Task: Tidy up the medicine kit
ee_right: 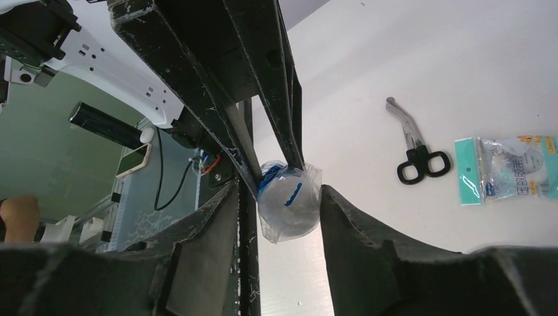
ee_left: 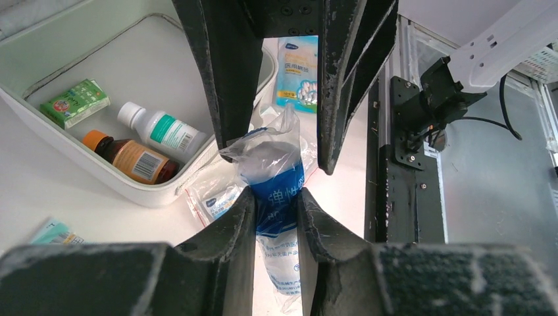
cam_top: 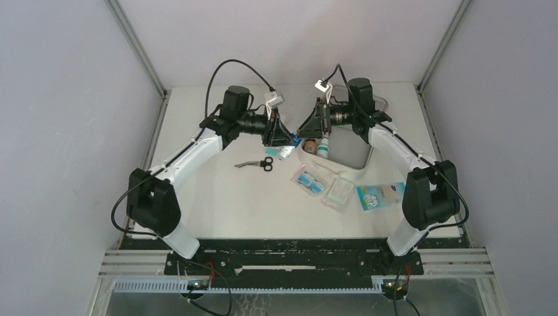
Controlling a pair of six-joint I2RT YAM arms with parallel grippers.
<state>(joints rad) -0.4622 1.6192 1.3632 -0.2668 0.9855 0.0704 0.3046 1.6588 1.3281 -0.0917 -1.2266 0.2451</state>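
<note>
Left pincer (ee_left: 275, 197) clenched on plastic packet (ee_left: 273, 168), right pincer (ee_right: 278, 191) open astride it, scissors (ee_right: 416, 158) nearby.

From above and behind me, one camera looks down over the whole table (cam_top: 217, 197); my wrist cameras face each other close up, sharing the plastic bag (ee_left: 276, 171).

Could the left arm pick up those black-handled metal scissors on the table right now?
Probably not yet: the left gripper is clamped on a clear-wrapped blue roll. The black-handled metal scissors themselves lie uncovered nearby.
</note>
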